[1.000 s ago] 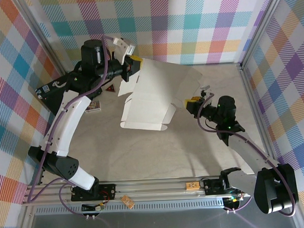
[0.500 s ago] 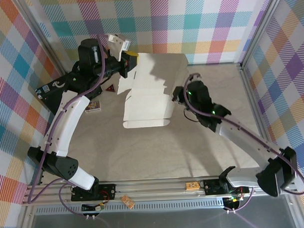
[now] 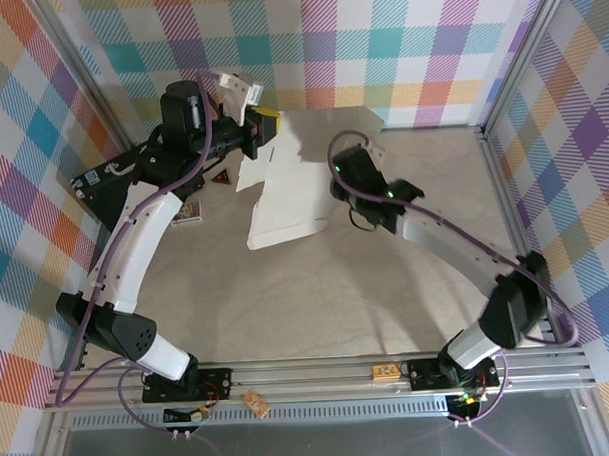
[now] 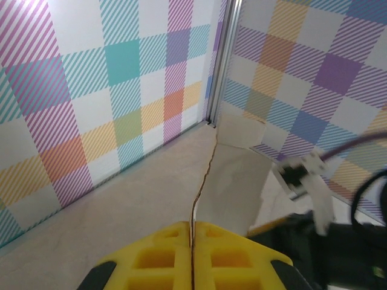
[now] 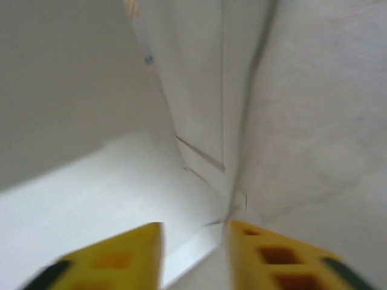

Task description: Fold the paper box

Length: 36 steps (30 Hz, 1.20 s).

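— Where's the paper box (image 3: 288, 194) from where you stand?

— Middle of the overhead view, a touch above centre. It's a white sheet with flaps and creases. The top part is lifted toward the back wall and the lower edge hangs down toward the table (image 3: 287, 299). I can't tell whether that edge touches the table.

— Who's got hold of it?

— The left gripper (image 3: 264, 123), up and left of centre in that view. Its yellow fingers are pinched tight on the sheet's top-left edge. In its wrist camera the two fingers are pressed together at the bottom of the frame. The card runs edge-on out from between them, up toward the corner post of the plaid walls (image 3: 398, 45).

— And the other one?

— The right gripper (image 5: 192, 228) is on the arm that arcs in from the lower right of the overhead view to the sheet's right-hand side. In its wrist camera the two yellow fingers sit along the bottom, plainly apart, with a clear gap between them. White card lies ahead of them, and a creased corner of it sits just at the mouth of that gap. Nothing is clamped there. The picture is too blurred to say whether a fingertip touches the card.

— Anything else about?

— A black case (image 3: 108, 185) at the left, under the left arm. A small card (image 3: 187, 214) lies on the table near it. Both are apart from the box.
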Tool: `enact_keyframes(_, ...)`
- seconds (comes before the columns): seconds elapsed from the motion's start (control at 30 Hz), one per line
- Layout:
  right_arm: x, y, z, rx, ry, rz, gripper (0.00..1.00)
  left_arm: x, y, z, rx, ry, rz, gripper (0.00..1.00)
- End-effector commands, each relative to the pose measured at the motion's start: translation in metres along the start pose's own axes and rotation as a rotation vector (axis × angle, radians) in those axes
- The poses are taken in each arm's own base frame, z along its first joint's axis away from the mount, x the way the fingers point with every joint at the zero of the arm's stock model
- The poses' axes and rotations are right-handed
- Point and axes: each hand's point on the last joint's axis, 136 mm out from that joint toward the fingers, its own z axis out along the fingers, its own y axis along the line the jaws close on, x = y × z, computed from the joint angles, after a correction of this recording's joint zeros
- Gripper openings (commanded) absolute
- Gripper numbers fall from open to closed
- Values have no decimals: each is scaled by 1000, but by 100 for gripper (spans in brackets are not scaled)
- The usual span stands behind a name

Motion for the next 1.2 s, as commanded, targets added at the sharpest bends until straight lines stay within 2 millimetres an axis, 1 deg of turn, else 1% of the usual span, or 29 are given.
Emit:
enact_keyframes(0.0, -21, -17, -41, -106, -125, -176, 62, -22, -6, -20, 6, -71, -1, 0)
enact_keyframes(0.03, -19, -26, -51, -150, -147, -239, 73, -24, -8, -22, 16, -78, 1, 0)
enact_keyframes(0.07, -17, -33, -58, -190, -165, -289, 81, -26, -9, -24, 24, -83, 7, 0)
enact_keyframes(0.1, -15, -36, -72, -277, -186, -353, 90, -26, -11, -25, 35, -84, 18, 0)
enact_keyframes(0.17, -14, -38, -105, -453, -253, -442, 100, -25, -19, -26, 79, -85, 51, 0)
enact_keyframes(0.27, -17, -30, -150, -681, -359, -606, 99, -21, -33, -28, 161, -87, 98, 0)
enact_keyframes(0.33, -22, -22, -167, -798, -350, -669, 99, -19, -40, -29, 201, -89, 121, 0)
enact_keyframes(0.4, -39, -11, -184, -886, -324, -697, 99, -16, -46, -31, 233, -91, 156, 0)
enact_keyframes(0.47, -56, 5, -202, -965, -312, -762, 99, -12, -50, -32, 257, -89, 192, 0)
enact_keyframes(0.5, -58, 10, -205, -994, -285, -794, 99, -10, -52, -32, 271, -85, 201, 0)
enact_keyframes(0.53, -63, 20, -218, -1051, -261, -834, 99, -8, -54, -31, 287, -81, 209, 0)
enact_keyframes(0.57, -68, 27, -224, -1083, -236, -872, 99, -6, -55, -29, 303, -76, 208, 0)
enact_keyframes(0.6, -70, 30, -223, -1083, -194, -883, 99, -6, -58, -29, 322, -78, 208, 0)
enact_keyframes(0.67, -78, 36, -211, -1045, -109, -917, 99, -6, -61, -27, 361, -80, 205, 0)
enact_keyframes(0.7, -79, 39, -205, -1030, -67, -929, 99, -6, -62, -26, 374, -79, 202, 0)
enact_keyframes(0.77, -74, 49, -197, -1047, 21, -948, 100, -9, -62, -24, 384, -80, 198, 0)
enact_keyframes(0.83, -62, 60, -183, -1018, 88, -1011, 99, -11, -63, -22, 400, -84, 195, 0)
enact_keyframes(0.87, -60, 64, -177, -1004, 105, -1029, 98, -12, -63, -20, 401, -86, 190, 0)
enact_keyframes(0.93, -62, 71, -169, -987, 136, -1039, 92, -11, -62, -17, 414, -83, 178, 0)
enact_keyframes(1.03, -62, 77, -158, -938, 152, -1065, 82, -11, -61, -14, 418, -82, 171, 0)
enact_keyframes(1.17, -62, 72, -136, -843, 169, -1093, 64, -10, -62, -13, 426, -81, 170, 0)
